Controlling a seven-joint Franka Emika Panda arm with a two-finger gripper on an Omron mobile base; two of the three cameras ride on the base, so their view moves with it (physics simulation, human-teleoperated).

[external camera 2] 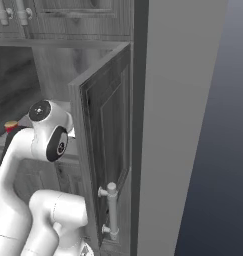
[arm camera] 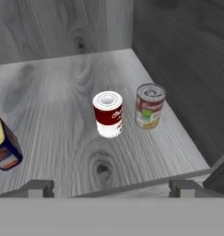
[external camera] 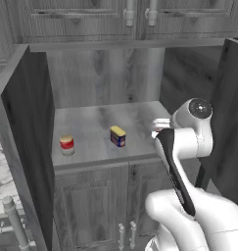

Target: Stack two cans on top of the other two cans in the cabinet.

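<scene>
Red can (arm camera: 108,115) beyond open jaws

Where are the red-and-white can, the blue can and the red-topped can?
Red-and-white can (arm camera: 108,116): hand view, its side label.
Blue can (external camera: 118,137): left base view, its side.
Red-topped can (external camera: 66,142): left base view, its red top.

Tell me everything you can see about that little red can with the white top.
The red can is a small upright cylinder, dark red around the upper body with white lettering, a white band below and a white top with a round rim. It stands on the grey wood-grain shelf of the cabinet, close beside a yellowish-green can but apart from it. Nothing grips or touches it.
</scene>
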